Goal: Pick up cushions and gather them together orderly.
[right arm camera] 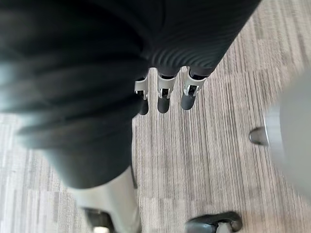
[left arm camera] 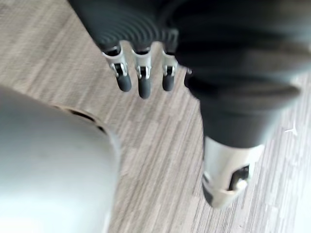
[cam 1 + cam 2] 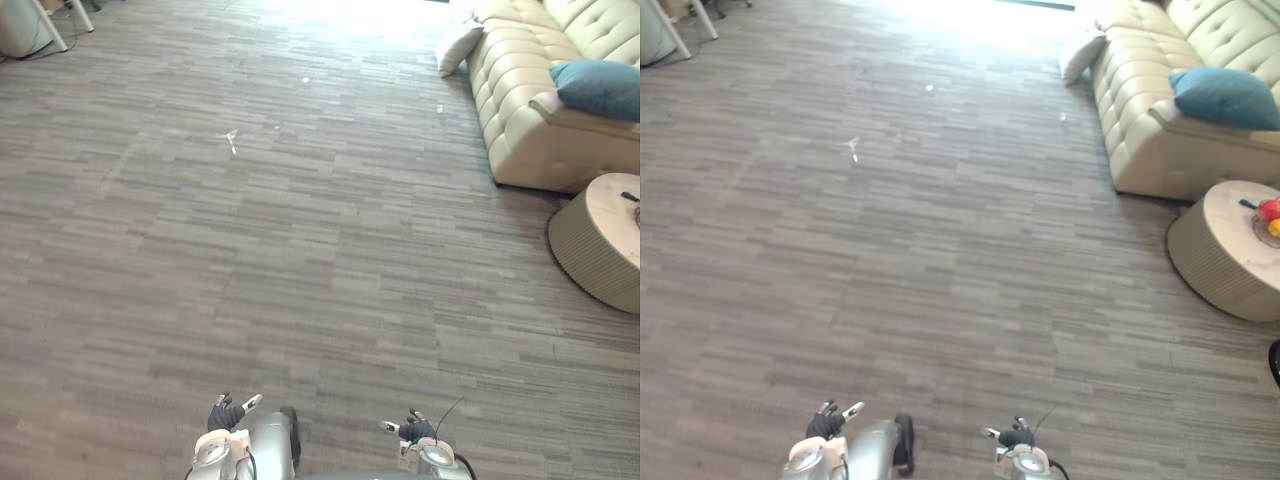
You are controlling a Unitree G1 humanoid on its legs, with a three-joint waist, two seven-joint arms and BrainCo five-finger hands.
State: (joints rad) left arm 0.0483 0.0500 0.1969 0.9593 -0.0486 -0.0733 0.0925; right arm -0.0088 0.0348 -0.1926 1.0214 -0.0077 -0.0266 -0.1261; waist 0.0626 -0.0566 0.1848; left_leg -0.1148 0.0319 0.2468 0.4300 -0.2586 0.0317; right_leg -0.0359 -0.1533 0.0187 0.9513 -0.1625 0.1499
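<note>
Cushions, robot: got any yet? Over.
Left hand, right hand open, empty. Blue cushion on sofa, white cushion by its far end. Round table near sofa.

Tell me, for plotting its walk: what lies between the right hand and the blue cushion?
In the left eye view: bare floor, then the sofa arm before the blue cushion.

Floor (image 3: 300, 250): grey-brown striped carpet tiles throughout, with bright glare along the far edge. Far right: cream tufted sofa (image 3: 520, 110). Right, just nearer than the sofa: low round table (image 3: 590, 250), ribbed side, pale top. Far left corner: white furniture legs (image 3: 52, 28).
</note>
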